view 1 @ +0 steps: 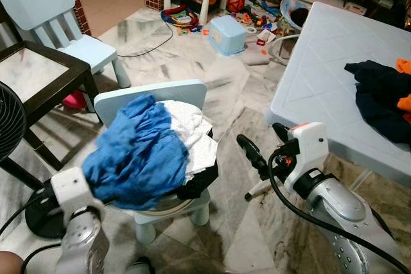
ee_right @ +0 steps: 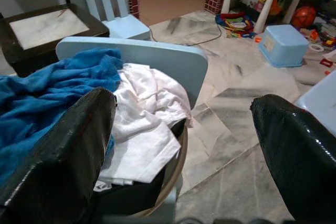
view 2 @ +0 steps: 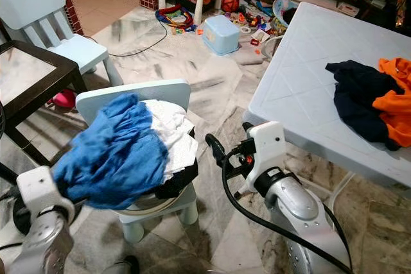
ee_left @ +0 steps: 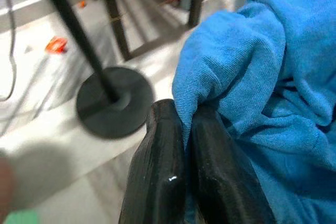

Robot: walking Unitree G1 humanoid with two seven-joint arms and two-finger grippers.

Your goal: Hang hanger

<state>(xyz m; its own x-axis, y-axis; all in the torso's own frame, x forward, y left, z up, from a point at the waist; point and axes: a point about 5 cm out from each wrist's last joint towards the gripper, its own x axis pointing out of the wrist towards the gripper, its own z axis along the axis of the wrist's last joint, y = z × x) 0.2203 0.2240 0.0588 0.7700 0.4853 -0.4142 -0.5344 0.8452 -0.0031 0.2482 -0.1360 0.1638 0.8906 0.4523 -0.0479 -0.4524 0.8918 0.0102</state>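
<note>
A blue garment lies bunched over a small light-blue chair, on top of a white cloth and something black in a round basin. My left gripper is shut on a fold of the blue garment at its near left edge; the cloth is pinched between the black fingers. My right gripper hangs open to the right of the chair, above the floor, with nothing between its fingers. No hanger can be made out.
A light-blue table at the right carries dark and orange clothes. A black side table, a fan on a round base and a second blue chair stand at the left. A blue box and toys litter the far floor.
</note>
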